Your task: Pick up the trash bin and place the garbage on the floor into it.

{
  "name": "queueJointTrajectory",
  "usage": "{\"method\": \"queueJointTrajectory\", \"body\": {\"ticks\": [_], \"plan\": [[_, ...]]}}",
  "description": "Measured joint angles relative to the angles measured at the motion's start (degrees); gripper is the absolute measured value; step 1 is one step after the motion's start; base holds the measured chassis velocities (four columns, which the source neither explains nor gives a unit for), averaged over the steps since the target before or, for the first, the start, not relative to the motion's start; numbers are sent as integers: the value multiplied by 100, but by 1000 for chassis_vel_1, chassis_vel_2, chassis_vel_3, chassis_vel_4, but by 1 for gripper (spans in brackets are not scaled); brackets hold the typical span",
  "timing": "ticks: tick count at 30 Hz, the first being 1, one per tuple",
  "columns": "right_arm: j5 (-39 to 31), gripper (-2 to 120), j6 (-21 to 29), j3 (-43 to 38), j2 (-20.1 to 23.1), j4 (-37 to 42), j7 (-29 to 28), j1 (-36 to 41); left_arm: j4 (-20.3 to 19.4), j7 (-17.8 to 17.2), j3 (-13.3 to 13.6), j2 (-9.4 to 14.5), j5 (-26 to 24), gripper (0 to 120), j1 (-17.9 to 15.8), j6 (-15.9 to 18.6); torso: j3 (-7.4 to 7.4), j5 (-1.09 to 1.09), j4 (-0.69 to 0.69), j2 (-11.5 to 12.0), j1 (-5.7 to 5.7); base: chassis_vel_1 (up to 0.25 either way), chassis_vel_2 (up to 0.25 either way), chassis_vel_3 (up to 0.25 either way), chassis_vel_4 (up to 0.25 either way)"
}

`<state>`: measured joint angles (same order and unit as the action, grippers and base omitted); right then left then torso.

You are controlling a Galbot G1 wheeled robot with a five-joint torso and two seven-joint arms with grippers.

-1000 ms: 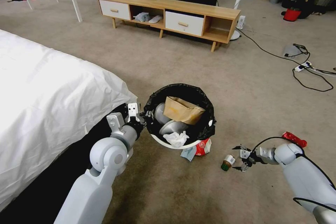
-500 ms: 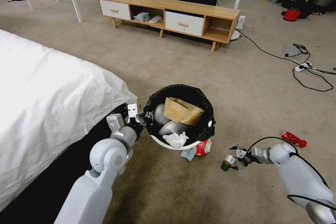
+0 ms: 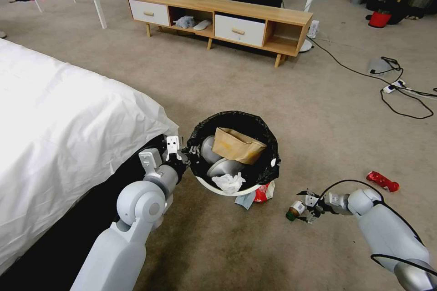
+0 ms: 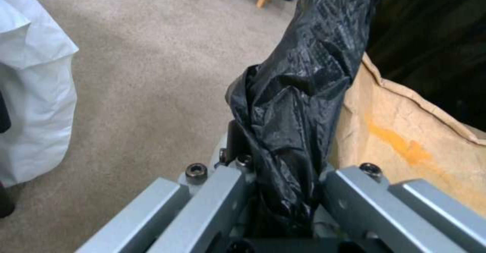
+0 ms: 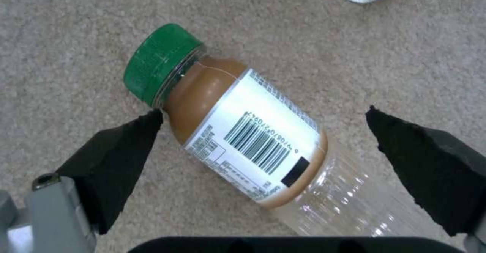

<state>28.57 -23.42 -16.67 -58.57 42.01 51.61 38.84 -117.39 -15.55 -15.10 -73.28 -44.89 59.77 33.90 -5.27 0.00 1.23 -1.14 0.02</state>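
The trash bin (image 3: 222,190), white with a black bag over its rim, stands on the carpet beside the bed. My left gripper (image 3: 188,150) is shut on its near-left rim, and the black bag (image 4: 291,131) is pinched between the jaws. Inside the bin lie a brown paper bag (image 3: 236,145) and a crumpled tissue (image 3: 229,181). The green-capped bottle (image 5: 243,139) lies on its side on the floor. My right gripper (image 3: 304,209) is open, with one finger (image 5: 116,158) on each side of the bottle (image 3: 294,211). A red-white packet (image 3: 264,191) and a blue mask (image 3: 245,199) lie against the bin's front.
A red wrapper (image 3: 382,181) lies on the carpet beyond my right arm. The bed with its white sheet (image 3: 68,122) fills the left. A low wooden cabinet (image 3: 218,18) stands at the back. Cables and a power strip (image 3: 394,86) lie far right.
My right gripper has moved left and down to the bottle, and its open fingers now straddle it. The left gripper and the bin have stayed put.
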Motion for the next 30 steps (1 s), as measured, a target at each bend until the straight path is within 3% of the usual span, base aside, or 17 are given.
{"method": "queueJointTrajectory", "body": {"ticks": [11, 17, 20, 30], "plan": [[69, 99, -46, -3, -61, -109, -69, 16, -44, 0, -16, 25, 10, 2, 59, -3, 0, 0, 0, 0, 0, 0, 0, 0, 0], [126, 87, -88, -7, -76, -172, -152, 21, -54, 0, -21, 19, 19, 2, 74, -3, 0, 0, 0, 0, 0, 0, 0, 0, 0], [127, 65, -124, -10, -86, -187, -175, 56, -64, 0, -40, 22, 24, 2, 83, -4, 0, 0, 0, 0, 0, 0, 0, 0, 0], [104, 36, -147, -26, -100, -167, -176, 101, -102, 0, -56, 24, 33, 2, 124, -4, 0, 0, 0, 0, 0, 0, 0, 0, 0]]}}
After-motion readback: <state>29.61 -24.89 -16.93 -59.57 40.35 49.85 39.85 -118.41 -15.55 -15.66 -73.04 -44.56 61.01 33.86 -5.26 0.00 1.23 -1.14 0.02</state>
